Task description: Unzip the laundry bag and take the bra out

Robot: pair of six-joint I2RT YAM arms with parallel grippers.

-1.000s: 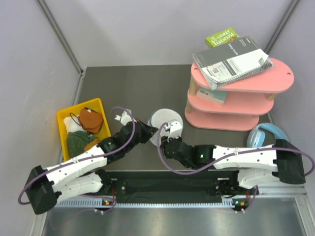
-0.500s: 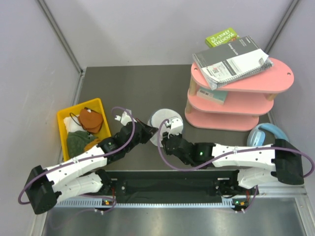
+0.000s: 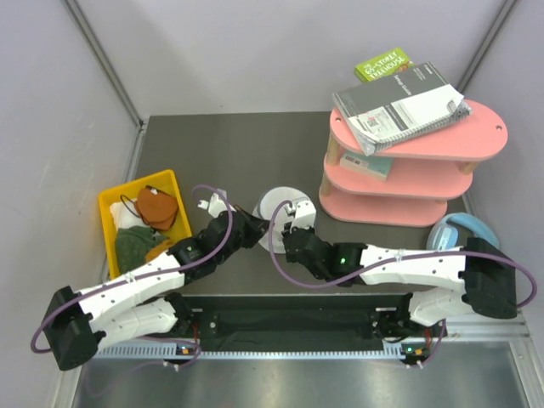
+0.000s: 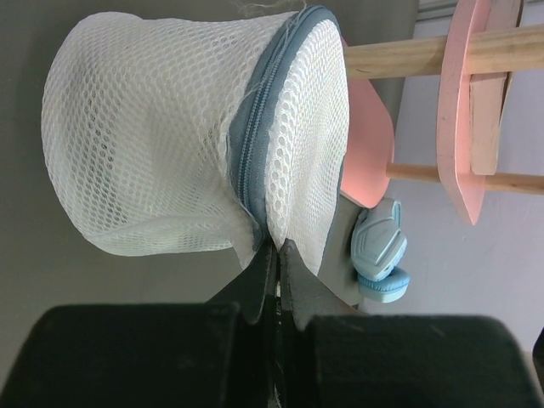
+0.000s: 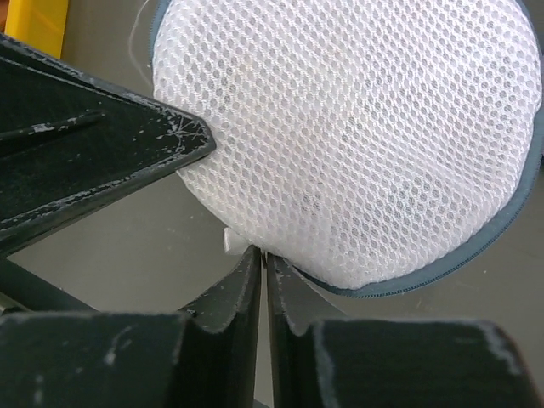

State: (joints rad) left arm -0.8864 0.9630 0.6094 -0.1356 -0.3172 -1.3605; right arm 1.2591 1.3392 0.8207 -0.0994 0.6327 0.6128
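The laundry bag (image 3: 279, 204) is a white mesh dome standing at the table's middle, between both arms. In the left wrist view the laundry bag (image 4: 161, 136) shows its grey-blue zipper (image 4: 253, 144) shut, and my left gripper (image 4: 278, 248) is shut on the mesh beside that zipper. My right gripper (image 5: 265, 255) has its jaws nearly together on the lower rim of the laundry bag (image 5: 357, 127), with a small white tab (image 5: 230, 241) beside its tips. From above, the left gripper (image 3: 257, 223) and right gripper (image 3: 286, 224) meet at the bag's near side. The bra is hidden.
A yellow bin (image 3: 113, 202) holding rust-orange, dark green and white cloths sits at the left. A pink three-tier shelf (image 3: 442, 140) with books stands at the back right. Pale blue headphones (image 3: 463, 231) lie beside it.
My right gripper has moved forward to the bag's near rim, and its jaws have closed there. The left gripper has kept its hold.
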